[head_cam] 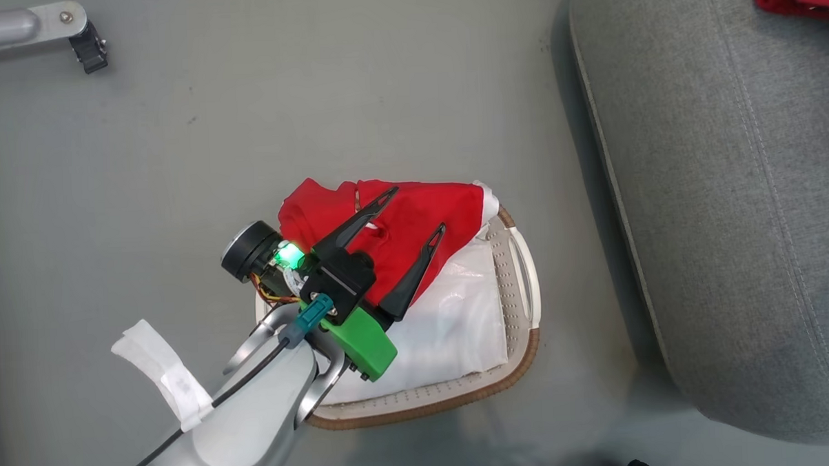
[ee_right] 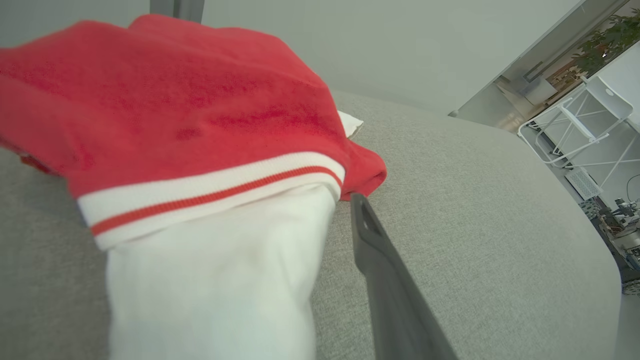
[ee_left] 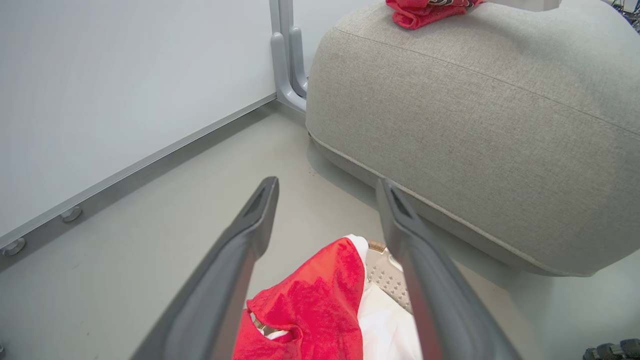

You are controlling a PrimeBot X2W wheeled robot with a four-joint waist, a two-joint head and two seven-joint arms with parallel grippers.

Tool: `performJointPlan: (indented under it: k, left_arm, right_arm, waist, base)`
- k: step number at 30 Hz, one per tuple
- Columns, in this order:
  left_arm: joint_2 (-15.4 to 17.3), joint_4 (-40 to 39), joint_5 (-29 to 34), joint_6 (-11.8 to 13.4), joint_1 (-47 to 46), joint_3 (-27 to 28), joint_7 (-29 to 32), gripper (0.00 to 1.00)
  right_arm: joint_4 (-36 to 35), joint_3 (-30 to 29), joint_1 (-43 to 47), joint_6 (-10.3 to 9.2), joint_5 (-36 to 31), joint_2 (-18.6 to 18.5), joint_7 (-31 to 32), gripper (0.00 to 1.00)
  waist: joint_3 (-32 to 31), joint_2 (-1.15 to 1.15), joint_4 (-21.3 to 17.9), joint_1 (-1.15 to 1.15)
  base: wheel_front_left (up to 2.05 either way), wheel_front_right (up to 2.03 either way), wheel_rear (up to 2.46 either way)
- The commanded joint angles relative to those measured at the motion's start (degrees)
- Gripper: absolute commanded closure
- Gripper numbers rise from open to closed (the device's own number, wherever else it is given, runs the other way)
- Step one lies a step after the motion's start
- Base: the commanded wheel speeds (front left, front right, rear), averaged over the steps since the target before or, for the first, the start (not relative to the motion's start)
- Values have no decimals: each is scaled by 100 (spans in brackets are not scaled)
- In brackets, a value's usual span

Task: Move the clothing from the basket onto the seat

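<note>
Head view: left gripper (head_cam: 414, 216), fingers apart, over red clothing (head_cam: 448, 204) in the basket (head_cam: 519, 277), seat (head_cam: 716, 181) at three o'clock. Right gripper (ee_right: 305, 202) half hidden by clothing; can't tell.

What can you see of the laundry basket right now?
The laundry basket is oval, white perforated plastic with a brown woven rim section on its near edge and a slot handle on the sofa side. It stands upright on the grey floor, beside the sofa cushion but apart from it. A white liner covers its inside; a red garment is heaped at the far end, spilling over the rim. The open left gripper hovers above that garment.
</note>
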Motion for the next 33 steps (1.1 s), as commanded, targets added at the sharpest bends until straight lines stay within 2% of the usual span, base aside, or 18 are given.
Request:
performJointPlan:
  k: [1,8,18,28,33]
  left_arm:
    - [27,-10,35,-17,74,45,-5,0]
    - [3,1,-14,-17,211,219,-5,0]
    - [-116,-52,-71,-17,579,525,-5,0]
    - [-397,-89,-25,-14,1123,1175,-5,0]
    - [-507,-103,23,-10,1466,1572,-5,0]
  right_arm:
    - [-163,-56,283,-10,-10,106,-21,0]
    - [-947,-155,1251,-10,99,596,-19,0]
    - [-1552,79,2096,-10,565,955,-20,0]
    - [-1852,607,2021,-10,794,938,-20,0]
    - [-2107,984,1875,-9,838,1072,-20,0]
  waist:
    - [-98,68,-77,0]
    - [-452,68,-247,0]
    - [-1001,68,-375,0]
    - [-1654,68,-120,0]
    - [-2018,68,85,0]
  base:
    - [0,0,0]
    - [0,0,0]
    - [0,0,0]
    - [0,0,0]
    - [0,0,0]
